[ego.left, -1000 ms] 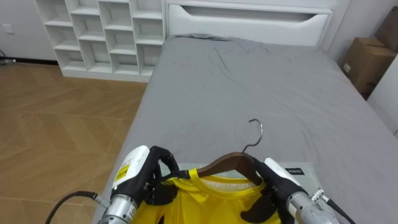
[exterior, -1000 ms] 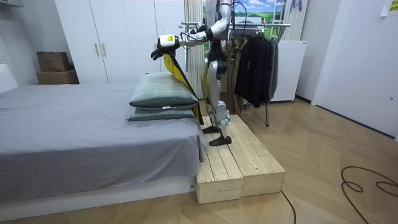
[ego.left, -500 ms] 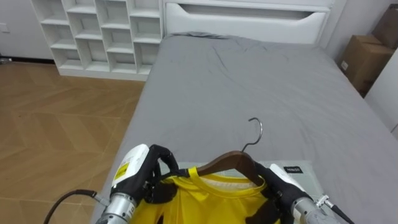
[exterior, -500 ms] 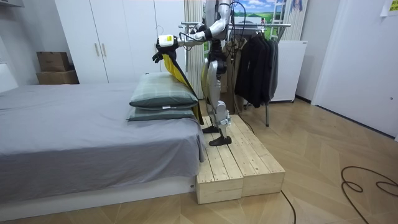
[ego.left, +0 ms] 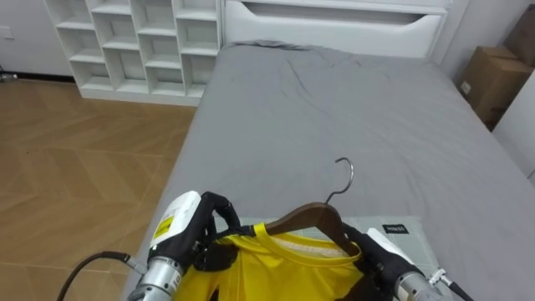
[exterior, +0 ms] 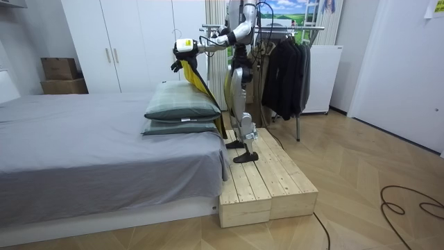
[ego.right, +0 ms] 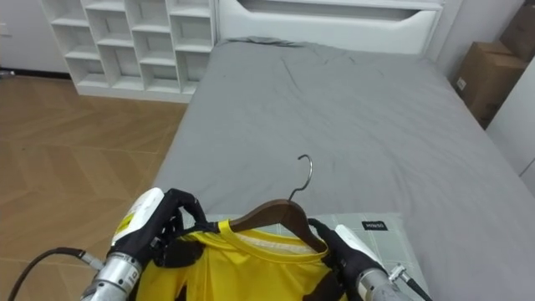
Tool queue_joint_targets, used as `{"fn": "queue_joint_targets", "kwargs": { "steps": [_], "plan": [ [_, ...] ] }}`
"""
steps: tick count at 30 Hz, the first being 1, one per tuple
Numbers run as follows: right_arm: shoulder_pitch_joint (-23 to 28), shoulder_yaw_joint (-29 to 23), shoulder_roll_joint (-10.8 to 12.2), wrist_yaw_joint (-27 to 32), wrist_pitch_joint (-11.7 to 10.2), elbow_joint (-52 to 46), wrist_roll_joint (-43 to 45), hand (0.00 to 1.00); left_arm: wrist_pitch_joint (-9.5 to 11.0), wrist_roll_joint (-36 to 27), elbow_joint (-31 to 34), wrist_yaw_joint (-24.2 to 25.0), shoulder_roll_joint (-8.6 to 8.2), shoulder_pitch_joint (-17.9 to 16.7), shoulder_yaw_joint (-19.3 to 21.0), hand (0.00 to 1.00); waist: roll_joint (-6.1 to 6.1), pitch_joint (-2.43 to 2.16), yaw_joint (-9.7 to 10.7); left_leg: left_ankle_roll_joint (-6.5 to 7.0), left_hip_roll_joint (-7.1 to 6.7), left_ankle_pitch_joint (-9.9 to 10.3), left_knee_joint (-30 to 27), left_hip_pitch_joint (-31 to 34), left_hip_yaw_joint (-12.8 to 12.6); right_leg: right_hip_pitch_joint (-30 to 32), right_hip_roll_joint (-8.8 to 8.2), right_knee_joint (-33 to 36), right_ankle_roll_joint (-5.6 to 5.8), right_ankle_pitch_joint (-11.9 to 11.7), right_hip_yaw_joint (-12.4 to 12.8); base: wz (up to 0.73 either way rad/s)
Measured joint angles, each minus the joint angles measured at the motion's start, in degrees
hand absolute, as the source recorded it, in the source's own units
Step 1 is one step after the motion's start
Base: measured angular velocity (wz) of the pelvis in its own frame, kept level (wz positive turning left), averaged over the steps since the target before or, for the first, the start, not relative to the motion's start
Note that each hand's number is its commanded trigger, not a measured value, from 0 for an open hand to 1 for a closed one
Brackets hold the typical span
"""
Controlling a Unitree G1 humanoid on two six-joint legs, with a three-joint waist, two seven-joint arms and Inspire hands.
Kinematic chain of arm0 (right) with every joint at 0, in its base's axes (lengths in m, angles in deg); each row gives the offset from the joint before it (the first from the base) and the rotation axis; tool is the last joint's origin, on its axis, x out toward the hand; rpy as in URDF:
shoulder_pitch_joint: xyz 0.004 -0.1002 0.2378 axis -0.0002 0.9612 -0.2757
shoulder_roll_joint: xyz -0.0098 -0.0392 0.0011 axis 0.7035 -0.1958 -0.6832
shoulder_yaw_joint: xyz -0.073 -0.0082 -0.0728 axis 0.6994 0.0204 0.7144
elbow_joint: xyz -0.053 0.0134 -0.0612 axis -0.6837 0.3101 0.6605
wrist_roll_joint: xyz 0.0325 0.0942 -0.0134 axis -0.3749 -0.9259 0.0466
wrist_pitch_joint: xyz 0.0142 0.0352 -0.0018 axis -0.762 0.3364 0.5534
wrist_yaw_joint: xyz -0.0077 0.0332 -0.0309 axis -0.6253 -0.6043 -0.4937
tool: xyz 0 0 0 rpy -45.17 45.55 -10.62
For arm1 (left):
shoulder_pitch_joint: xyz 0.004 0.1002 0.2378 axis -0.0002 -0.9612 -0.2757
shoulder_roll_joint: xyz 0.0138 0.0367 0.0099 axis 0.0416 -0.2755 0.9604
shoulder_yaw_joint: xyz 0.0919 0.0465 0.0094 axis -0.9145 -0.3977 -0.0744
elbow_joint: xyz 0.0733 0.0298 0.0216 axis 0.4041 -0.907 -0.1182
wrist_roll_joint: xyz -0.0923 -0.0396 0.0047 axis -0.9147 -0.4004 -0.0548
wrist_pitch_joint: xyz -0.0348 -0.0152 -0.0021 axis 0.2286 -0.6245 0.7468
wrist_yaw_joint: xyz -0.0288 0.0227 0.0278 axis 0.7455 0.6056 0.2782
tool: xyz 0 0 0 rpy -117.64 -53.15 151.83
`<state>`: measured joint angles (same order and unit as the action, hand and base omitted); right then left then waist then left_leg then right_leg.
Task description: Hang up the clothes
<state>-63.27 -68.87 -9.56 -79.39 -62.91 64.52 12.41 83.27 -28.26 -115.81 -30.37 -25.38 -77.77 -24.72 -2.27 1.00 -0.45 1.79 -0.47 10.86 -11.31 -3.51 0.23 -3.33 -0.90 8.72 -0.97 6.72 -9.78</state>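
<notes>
While the left hand (ego.left: 189,229) alone grips the shirt (ego.left: 284,267), pulling away could slide it off the hanger (ego.left: 306,216).

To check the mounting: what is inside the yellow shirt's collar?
A dark wooden hanger, its metal hook standing above the yellow shirt. The hanger's ends are hidden under cloth, where the left hand grips one side and the right hand is open at the other.

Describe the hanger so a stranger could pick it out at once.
Start at the big bed with the grey sheet; over its near end the left robot hand grips a yellow shirt, the right robot hand at its other shoulder. The dark brown wooden hanger sits in that shirt's neck, the lone curved wooden piece, its thin metal hook standing up.
</notes>
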Motion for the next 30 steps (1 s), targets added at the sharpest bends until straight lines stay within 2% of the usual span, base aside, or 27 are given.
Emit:
{"fn": "queue_joint_targets", "kwargs": {
  "steps": [16, 30],
  "plan": [
    [-0.01, -0.01, -0.07, 0.76, 0.06, 0.82, -0.44, 1.00, 0.00, -1.14, 0.08, -0.18, 0.27, 0.09, 0.05, 1.00, 0.12, -0.09, -0.21, 0.00, 0.00, 0.00, -0.03, -0.08, -0.08, 0.21, 0.02, 0.30, 0.00, -0.01, 0.34, 0.00],
    [0.03, -0.02, -0.68, 1.24, -1.17, 0.82, -0.55, 1.00, 0.08, -1.56, 0.07, -2.41, 0.41, 0.09, 0.06, 1.00, 0.18, -0.09, 0.24, 0.01, -0.01, -0.01, -0.01, -0.22, -0.02, 0.01, 0.02, 0.12, 0.00, -0.01, 0.31, 0.00]
  ]
}}
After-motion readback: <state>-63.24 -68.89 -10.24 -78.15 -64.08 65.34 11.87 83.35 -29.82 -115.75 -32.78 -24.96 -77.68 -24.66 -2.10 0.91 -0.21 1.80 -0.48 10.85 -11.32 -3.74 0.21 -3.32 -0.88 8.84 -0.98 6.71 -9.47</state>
